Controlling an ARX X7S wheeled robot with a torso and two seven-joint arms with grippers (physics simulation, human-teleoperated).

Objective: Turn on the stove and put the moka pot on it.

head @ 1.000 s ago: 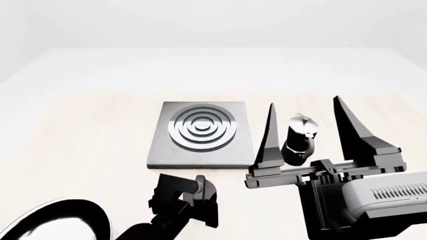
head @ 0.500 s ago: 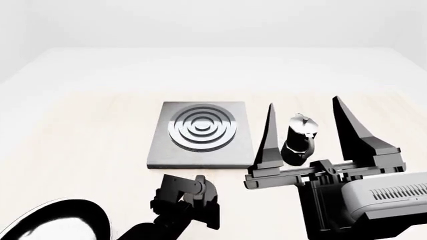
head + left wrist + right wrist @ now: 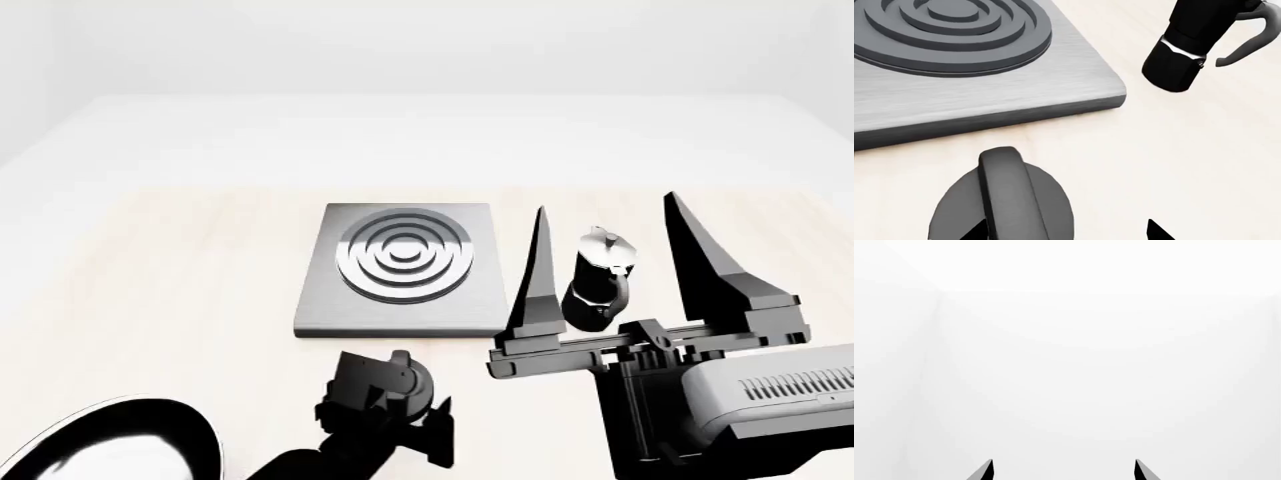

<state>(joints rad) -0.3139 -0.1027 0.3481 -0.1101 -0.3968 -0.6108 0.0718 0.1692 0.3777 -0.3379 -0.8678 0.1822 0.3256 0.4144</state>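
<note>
Just in front of the stove (image 3: 981,95), the left gripper (image 3: 1061,232), fingers spread, should straddle the knob's (image 3: 1004,195) ridge squarely before twisting, while the moka pot (image 3: 598,278) stands right of the stove beyond the right gripper's (image 3: 607,262) wide-open fingers.

There are no words, numbers, labels or signs to read in any of the pictures.
</note>
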